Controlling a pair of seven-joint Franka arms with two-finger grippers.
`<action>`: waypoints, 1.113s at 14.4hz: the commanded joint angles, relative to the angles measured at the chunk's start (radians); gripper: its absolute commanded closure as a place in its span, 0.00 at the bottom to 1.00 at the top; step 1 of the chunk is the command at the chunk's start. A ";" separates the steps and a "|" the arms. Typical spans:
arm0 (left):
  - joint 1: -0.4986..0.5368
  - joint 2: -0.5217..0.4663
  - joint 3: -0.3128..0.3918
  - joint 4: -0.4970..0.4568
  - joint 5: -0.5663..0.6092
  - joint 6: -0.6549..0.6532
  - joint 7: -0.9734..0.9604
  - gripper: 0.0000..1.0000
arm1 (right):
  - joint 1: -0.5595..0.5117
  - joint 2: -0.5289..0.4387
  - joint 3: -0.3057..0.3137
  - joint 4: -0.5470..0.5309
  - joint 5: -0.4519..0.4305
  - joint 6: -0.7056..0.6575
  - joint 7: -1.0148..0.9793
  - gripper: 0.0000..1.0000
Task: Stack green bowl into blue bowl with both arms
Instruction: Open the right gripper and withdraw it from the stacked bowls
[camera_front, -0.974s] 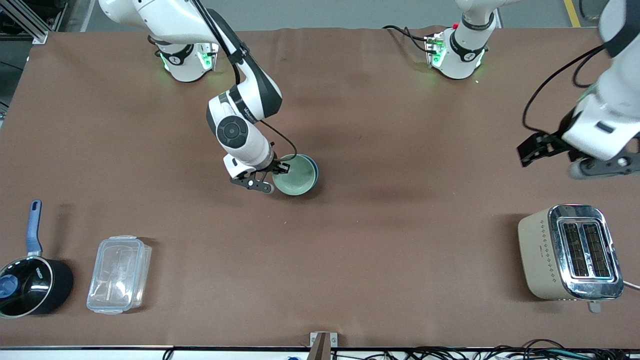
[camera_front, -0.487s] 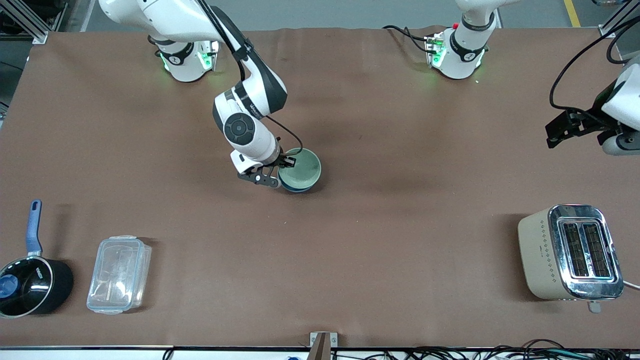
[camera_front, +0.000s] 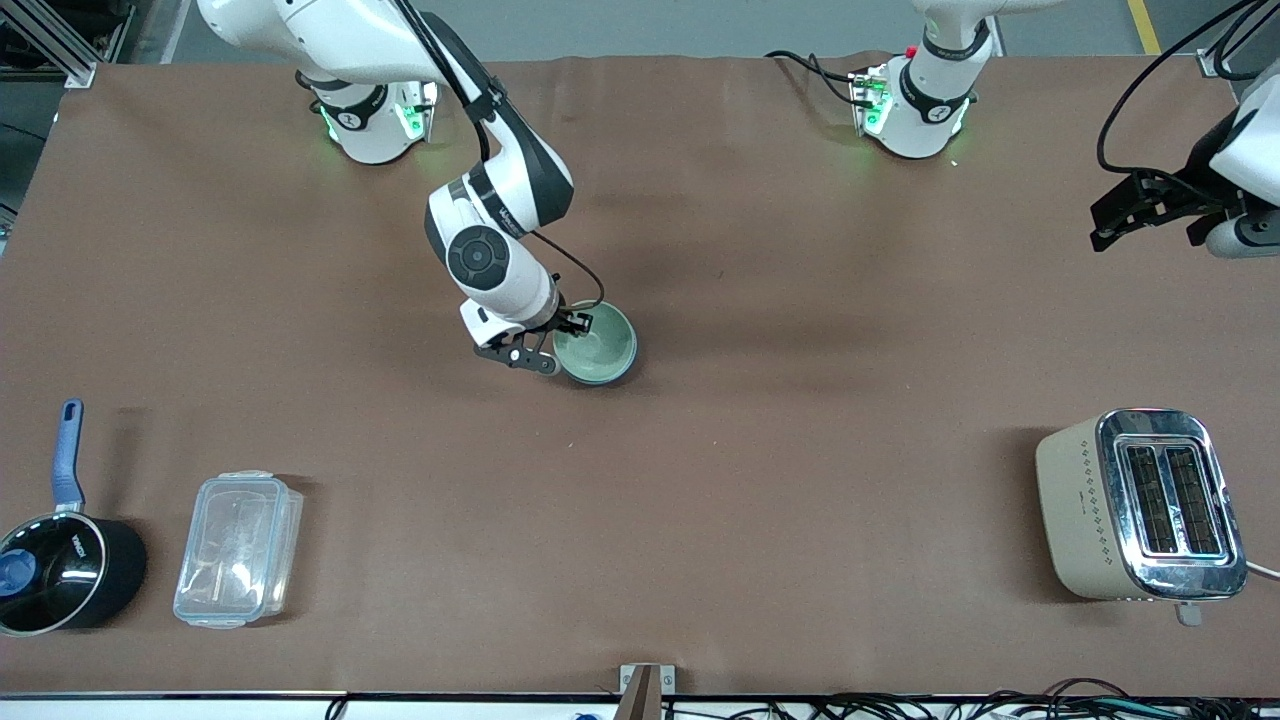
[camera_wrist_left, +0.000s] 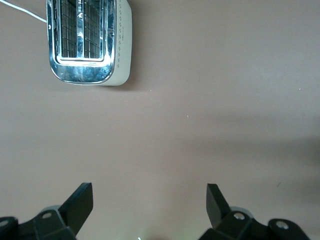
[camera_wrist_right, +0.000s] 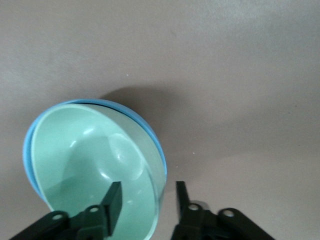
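The right end effector (camera_wrist_right: 146, 202) straddles the green bowl (camera_front: 596, 343)'s rim, fingers apart, bowl nested in the blue bowl (camera_wrist_right: 150, 131). It should withdraw straight upward without snagging that rim. The left end effector (camera_wrist_left: 149, 204) waits spread apart over bare bench (camera_front: 800, 480)

Black saucepan (camera_front: 62, 572) with blue handle, clear lidded container (camera_front: 238, 548) beside it, beige toaster (camera_front: 1140, 505), brown table (camera_front: 800, 420)
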 joint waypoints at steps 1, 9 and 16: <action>-0.010 0.008 0.001 0.004 -0.012 0.010 0.004 0.00 | -0.041 -0.151 -0.008 -0.009 0.002 -0.132 0.003 0.00; -0.016 0.073 -0.001 0.060 -0.010 0.009 0.007 0.00 | -0.540 -0.351 0.111 0.281 -0.333 -0.518 -0.197 0.00; -0.016 0.086 -0.002 0.084 -0.010 0.004 0.004 0.00 | -0.597 -0.410 -0.057 0.436 -0.302 -0.799 -0.683 0.00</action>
